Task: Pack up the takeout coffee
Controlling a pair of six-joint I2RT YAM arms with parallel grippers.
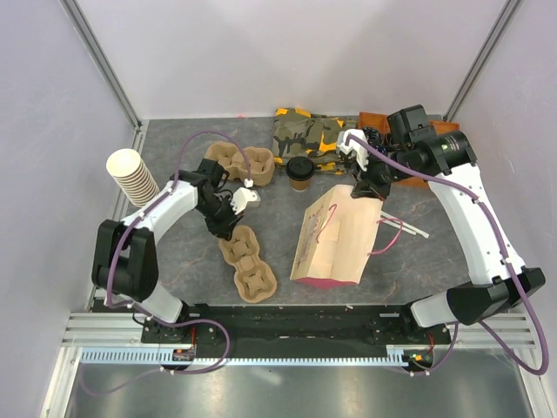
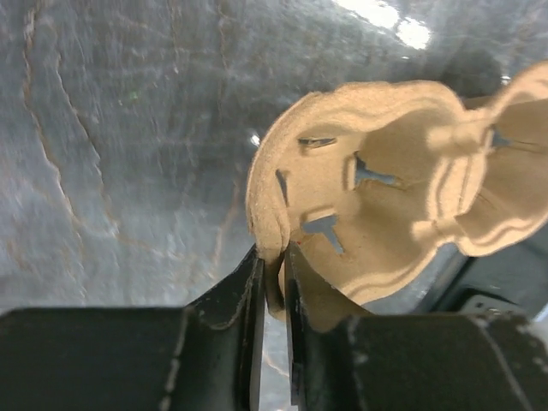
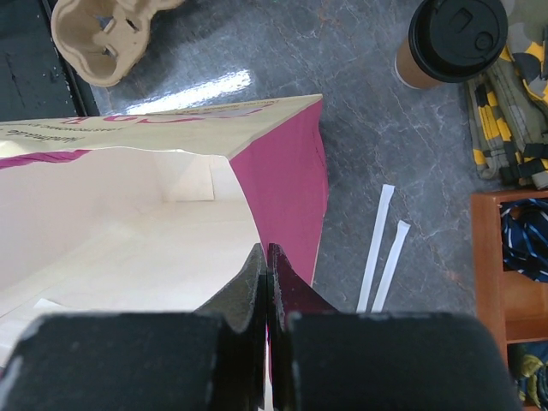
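Pulp, nearest the arm bases: a brown moulded-pulp cup carrier [image 1: 249,266] lies flat on the grey marbled table [image 1: 418,279].

The left gripper [image 2: 272,257] sits at this carrier's far end. Its black fingers stand a sliver apart, straddling the rim. The pulp edge runs between them, but I cannot tell whether the pads press on it.

To the right stands a tan kraft paper bag [image 1: 335,239] with magenta side gussets and magenta cord handles. It is upright, base on the table and mouth facing up. The wrist view shows the mouth gaping, with a pale interior.

The right gripper [image 3: 267,257] is at the bag's mouth. Its fingers are pressed together on the bag's edge at the magenta gusset.

Two white flat paper strips [image 1: 402,228] lie side by side on the table, just right of the bag.

Beyond the bag is the takeout coffee [image 1: 300,172], a small tan paper cup with a round black plastic lid. It stands upright on the table, outside the bag and apart from both grippers.

A second pulp carrier [image 1: 237,162] lies just left of the cup.

A slanting stack of lidless tan paper cups [image 1: 132,177] sits at the far left edge.

A camouflage-patterned fabric bundle [image 1: 305,131] lies behind the cup.

An orange-brown wooden box [image 3: 505,257] sits at the far right, with dark blue fabric inside.
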